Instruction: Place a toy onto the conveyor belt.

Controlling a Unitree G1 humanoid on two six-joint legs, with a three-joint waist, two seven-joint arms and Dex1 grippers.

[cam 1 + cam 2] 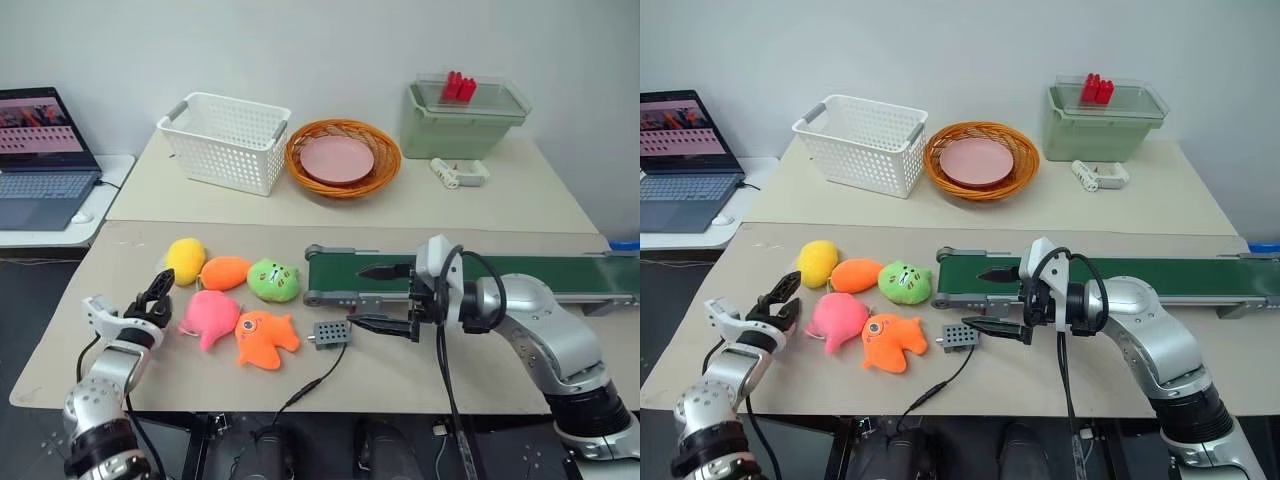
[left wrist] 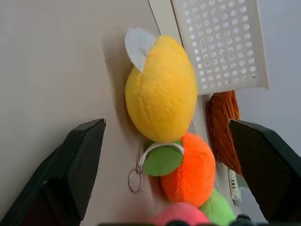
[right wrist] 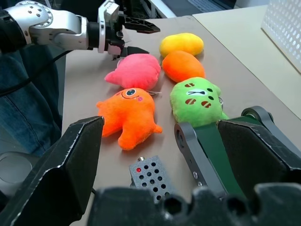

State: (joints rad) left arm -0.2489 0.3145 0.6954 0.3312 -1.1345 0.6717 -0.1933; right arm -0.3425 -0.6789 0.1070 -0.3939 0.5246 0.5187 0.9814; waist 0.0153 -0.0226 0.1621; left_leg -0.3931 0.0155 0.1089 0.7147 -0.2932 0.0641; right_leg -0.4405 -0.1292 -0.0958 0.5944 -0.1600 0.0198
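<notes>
Left gripper (image 1: 157, 287): wide open, holding nothing, just short of the yellow toy (image 1: 185, 259).
Yellow toy: on the table (image 1: 420, 365), touching the orange carrot plush (image 1: 225, 272).
Close by: pink plush (image 1: 209, 316), green plush (image 1: 273, 280), orange fish plush (image 1: 265, 338).
Right gripper (image 1: 384, 298): open, empty, at the conveyor belt (image 1: 540, 272) end, above a small grey box (image 1: 331, 334).
Open room: bare belt top.

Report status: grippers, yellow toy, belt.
Left gripper open, just short of the yellow oval plush toy. Right gripper open, empty, at the dark green conveyor belt end. Orange plush touches toy.
</notes>
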